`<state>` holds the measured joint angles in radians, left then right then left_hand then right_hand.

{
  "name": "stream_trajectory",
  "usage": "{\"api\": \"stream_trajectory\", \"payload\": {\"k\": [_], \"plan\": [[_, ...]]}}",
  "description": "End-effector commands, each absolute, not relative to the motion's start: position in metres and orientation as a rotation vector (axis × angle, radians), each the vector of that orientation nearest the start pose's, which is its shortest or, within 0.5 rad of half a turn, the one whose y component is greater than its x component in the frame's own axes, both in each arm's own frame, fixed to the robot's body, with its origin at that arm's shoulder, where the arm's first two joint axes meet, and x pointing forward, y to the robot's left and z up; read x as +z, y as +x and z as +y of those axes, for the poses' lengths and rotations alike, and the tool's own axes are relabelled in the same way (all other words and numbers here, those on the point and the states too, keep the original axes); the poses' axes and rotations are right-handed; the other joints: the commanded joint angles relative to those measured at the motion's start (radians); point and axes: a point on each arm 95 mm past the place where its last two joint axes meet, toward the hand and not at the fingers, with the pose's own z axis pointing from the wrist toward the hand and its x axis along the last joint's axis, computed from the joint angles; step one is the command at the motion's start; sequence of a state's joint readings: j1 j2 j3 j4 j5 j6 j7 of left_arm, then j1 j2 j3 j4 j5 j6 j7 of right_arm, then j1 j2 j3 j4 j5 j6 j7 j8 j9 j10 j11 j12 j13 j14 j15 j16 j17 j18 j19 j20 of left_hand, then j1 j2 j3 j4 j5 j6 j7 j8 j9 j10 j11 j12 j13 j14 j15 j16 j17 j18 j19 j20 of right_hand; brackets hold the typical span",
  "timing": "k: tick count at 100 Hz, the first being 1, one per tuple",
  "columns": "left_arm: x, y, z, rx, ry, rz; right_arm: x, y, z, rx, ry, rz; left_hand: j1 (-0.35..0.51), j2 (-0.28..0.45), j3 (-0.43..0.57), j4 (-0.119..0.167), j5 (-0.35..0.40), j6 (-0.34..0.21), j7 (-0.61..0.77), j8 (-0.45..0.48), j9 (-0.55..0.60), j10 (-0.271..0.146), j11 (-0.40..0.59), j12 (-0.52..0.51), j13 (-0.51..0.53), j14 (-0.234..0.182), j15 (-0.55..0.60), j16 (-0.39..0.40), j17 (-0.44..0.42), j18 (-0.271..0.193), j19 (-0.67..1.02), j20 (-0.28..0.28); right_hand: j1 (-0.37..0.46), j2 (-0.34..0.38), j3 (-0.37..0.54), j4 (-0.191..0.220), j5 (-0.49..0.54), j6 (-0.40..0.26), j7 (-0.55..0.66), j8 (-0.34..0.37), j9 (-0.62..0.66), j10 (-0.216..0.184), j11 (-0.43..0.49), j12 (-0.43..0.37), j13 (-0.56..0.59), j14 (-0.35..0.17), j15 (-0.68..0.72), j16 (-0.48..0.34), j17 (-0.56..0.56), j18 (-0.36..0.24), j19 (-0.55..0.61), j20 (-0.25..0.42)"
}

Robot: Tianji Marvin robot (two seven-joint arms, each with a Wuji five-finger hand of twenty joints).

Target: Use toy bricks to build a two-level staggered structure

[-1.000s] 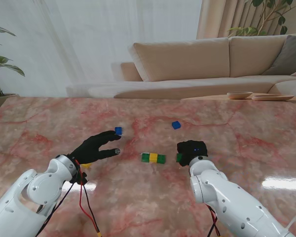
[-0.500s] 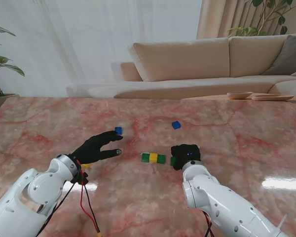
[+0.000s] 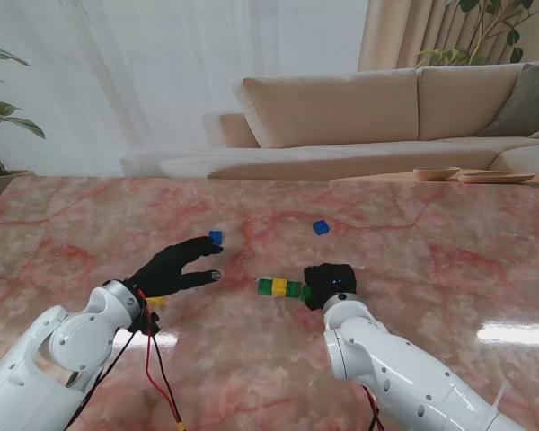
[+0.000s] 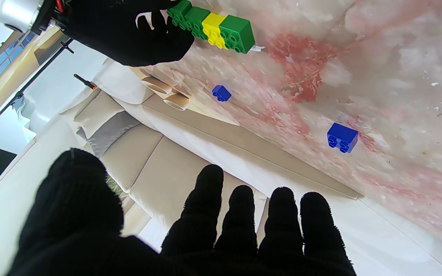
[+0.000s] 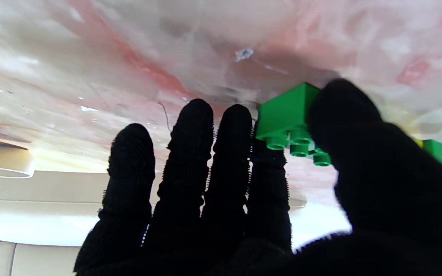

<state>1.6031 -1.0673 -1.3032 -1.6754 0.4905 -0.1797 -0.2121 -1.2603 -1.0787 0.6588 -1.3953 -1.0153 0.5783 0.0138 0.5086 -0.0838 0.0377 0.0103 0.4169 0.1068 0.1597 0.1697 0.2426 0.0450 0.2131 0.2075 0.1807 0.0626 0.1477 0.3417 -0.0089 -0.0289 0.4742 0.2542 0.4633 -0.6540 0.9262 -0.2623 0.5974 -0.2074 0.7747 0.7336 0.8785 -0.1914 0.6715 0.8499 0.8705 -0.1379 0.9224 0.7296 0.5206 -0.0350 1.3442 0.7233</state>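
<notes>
A short row of bricks (image 3: 279, 287), green, yellow, green, lies on the marble table in front of me. My right hand (image 3: 331, 283) is shut on a green brick (image 3: 305, 293), which touches the row's right end. In the right wrist view the thumb and fingers (image 5: 236, 153) pinch that green brick (image 5: 286, 113). In the left wrist view the green brick (image 4: 179, 9) sits in line with the row (image 4: 221, 28). My left hand (image 3: 175, 268) rests open to the left of the row, fingers spread. A blue brick (image 3: 216, 237) lies at its fingertips.
A second blue brick (image 3: 321, 227) lies farther from me, right of the middle; the left wrist view shows both blue bricks (image 4: 342, 137) (image 4: 221, 93). Something small and yellow (image 3: 157, 302) peeks out beside my left wrist. A sofa stands beyond the table's far edge.
My right hand has carried the green brick leftwards, from a gap away to the right end of the row. The left hand has stayed still.
</notes>
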Motion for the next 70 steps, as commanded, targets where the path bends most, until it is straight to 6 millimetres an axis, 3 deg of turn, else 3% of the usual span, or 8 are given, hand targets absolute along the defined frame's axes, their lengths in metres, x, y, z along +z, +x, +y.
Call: {"api": "stream_trajectory", "payload": {"k": [1,46,70], "plan": [[-0.3050,0.3892,0.0049,-1.867,-1.595,1.506,-0.3863,0.4135,0.0638,0.981,1.191,1.581,0.007,0.037,-0.038,0.013,0.016,0.011,-0.018,0.005,-0.010,0.000,-0.019,-0.014,-0.032,-0.041,-0.037,-0.012,-0.005,-0.046,-0.032,-0.016,0.007,0.045,0.011,0.009,0.011,-0.029,0.020,0.011,-0.018,0.002,0.021,-0.014,-0.014,-0.013,0.007,0.015,-0.007,-0.009,0.012,0.002],[-0.3042,0.3881,0.0087,-1.859,-1.598,1.503,-0.3873,0.4190,0.0621,0.996,1.167,1.614,0.013,0.038,-0.037,0.011,0.016,0.011,-0.019,0.006,-0.010,0.000,-0.020,-0.014,-0.031,-0.041,-0.039,-0.012,-0.004,-0.043,-0.039,-0.020,0.006,0.047,0.012,0.025,-0.001,-0.015,-0.023,0.009,-0.049,-0.003,0.021,-0.035,-0.033,-0.018,-0.008,0.007,-0.016,-0.012,-0.002,-0.002],[-0.3039,0.3879,0.0091,-1.858,-1.598,1.505,-0.3883,0.4192,0.0617,1.006,1.169,1.631,0.015,0.038,-0.036,0.011,0.018,0.013,-0.018,0.006,-0.009,0.002,-0.018,-0.014,-0.030,-0.039,-0.038,-0.012,-0.003,-0.043,-0.039,-0.019,-0.007,0.060,-0.004,0.062,-0.006,0.000,-0.077,0.011,-0.075,-0.002,0.011,-0.080,-0.054,-0.016,-0.027,0.001,-0.030,-0.012,-0.019,-0.002]]}}
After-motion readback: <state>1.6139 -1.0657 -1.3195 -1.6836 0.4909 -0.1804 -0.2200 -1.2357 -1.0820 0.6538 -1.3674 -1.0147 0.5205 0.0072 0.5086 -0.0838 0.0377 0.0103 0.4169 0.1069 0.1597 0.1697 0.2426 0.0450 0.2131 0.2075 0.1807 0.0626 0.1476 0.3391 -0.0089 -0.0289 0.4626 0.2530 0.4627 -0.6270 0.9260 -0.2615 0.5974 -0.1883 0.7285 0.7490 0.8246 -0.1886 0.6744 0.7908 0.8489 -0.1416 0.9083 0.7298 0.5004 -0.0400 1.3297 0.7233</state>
